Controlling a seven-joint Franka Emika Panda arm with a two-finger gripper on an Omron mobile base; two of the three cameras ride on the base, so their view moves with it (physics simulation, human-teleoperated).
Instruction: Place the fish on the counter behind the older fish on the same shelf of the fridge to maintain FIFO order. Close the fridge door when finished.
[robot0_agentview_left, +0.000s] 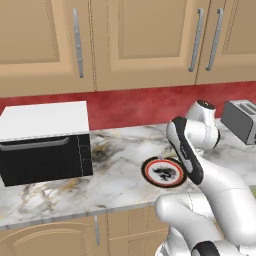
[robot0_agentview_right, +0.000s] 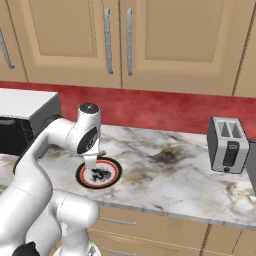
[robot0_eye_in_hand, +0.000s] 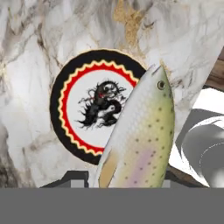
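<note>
Hand view has the fish (robot0_eye_in_hand: 139, 135) close up, rising from between the tool's tips, so the tool seems clenched on it, lifted above the plate (robot0_eye_in_hand: 78, 109) on the counter (robot0_eye_in_hand: 35, 65); pickup looks done; carrying it to the fridge shelf, setting it behind the older fish and shutting the door all remain, as I judge it.

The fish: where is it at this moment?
In the hand view the fish sits close before the camera at the gripper, head away, above the right edge of the round plate on the marble counter.
</note>
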